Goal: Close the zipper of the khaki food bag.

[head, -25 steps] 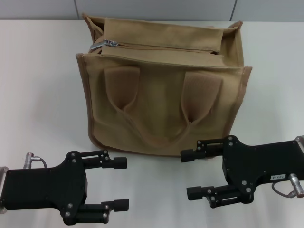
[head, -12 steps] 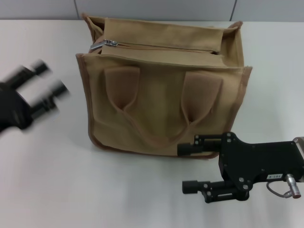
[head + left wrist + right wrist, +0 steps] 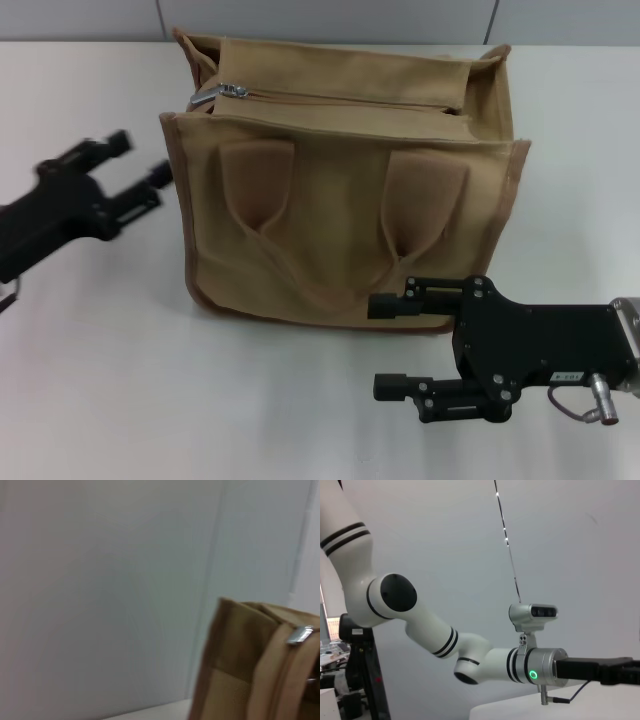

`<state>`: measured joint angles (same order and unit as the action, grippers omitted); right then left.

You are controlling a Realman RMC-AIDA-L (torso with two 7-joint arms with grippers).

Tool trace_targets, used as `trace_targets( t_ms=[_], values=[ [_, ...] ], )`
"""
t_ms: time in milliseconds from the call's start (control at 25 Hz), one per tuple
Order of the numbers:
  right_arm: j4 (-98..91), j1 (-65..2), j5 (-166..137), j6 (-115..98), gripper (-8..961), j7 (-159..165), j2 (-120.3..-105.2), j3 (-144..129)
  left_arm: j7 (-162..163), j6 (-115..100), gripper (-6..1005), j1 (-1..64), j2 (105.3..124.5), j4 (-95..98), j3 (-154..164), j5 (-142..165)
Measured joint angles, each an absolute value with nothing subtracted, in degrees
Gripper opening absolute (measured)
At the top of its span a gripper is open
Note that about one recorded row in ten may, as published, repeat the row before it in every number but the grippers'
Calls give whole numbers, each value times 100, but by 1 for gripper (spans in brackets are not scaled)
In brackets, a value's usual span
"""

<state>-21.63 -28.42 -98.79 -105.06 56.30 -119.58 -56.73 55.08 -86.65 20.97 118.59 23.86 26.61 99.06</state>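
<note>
The khaki food bag (image 3: 340,210) stands upright in the middle of the white table, handles hanging down its front. The zipper (image 3: 340,99) runs along the top panel. Its silver pull tab (image 3: 226,92) sits at the bag's left end. My left gripper (image 3: 140,158) is open and empty, just left of the bag's upper left corner. The left wrist view shows that corner (image 3: 235,665) and the pull tab (image 3: 300,635). My right gripper (image 3: 378,346) is open and empty at the front right, its upper finger by the bag's lower front edge.
The white table (image 3: 120,380) extends left of and in front of the bag. A grey wall (image 3: 330,20) runs behind it. The right wrist view shows my white left arm (image 3: 445,640) with a green light on its wrist.
My left gripper has swung up from the front left of the table to beside the bag's upper left corner. My right gripper has shifted slightly left and away from me. The bag has not moved.
</note>
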Motion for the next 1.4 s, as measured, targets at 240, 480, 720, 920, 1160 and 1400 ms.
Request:
trace_targets(
  t_ms=[240,480,720,920,1160,1400],
  values=[
    [-2008,-2843,-9845,-10496,712,5475,-11961,-5668,5507,-8685,725,2311,11874,2424,2895,9741],
    [-1980,-2827,-9814,-10496,712,5471,-11962,-5669,5528,-8683,725,2449,11889,2338,2915,9376],
    [-1926,-2834,-9805,-10493,711,5468,-11962,-5669,5500,-8768,725,2461,11894,2043,2922,8771],
    [-1918,-2825,-9729,-10489,711,5467,-11962,-5662,5531,-9043,726,2437,11884,2039,2926,8776],
    [-1915,-2821,-9707,-10442,713,5466,-11962,-5660,5533,-9134,720,2412,11881,2039,2977,8818],
    [-1844,-2844,-9666,-10414,711,5466,-11962,-5660,5517,-8949,692,2446,11885,2039,3138,8827]
  ],
)
